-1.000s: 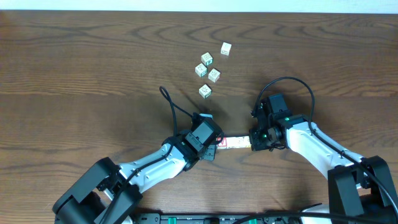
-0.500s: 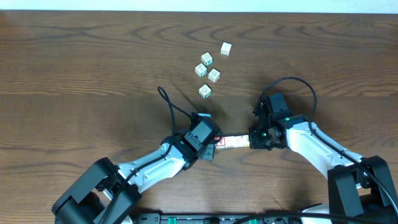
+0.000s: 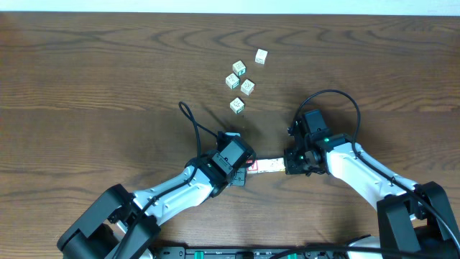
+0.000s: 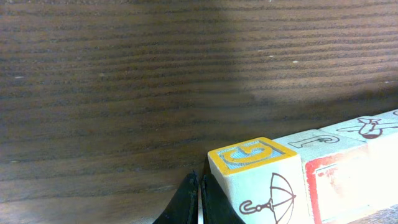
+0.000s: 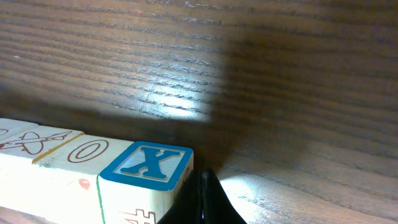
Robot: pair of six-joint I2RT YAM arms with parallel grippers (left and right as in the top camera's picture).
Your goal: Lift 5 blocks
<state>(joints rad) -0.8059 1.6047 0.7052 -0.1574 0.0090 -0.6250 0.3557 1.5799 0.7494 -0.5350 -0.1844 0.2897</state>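
Squeezing the row of five small wooden alphabet blocks [image 3: 268, 165] between the fingers-together left gripper [image 4: 198, 199] and right gripper [image 5: 205, 198], shifted slightly leftward.

We get even light overhead; wrist views are dim and shadowed, with glare on the table [image 5: 180, 109].

Painted wooden blocks [image 4: 261, 180] — dark, grained wood table [image 4: 124, 74], faintly glossy.
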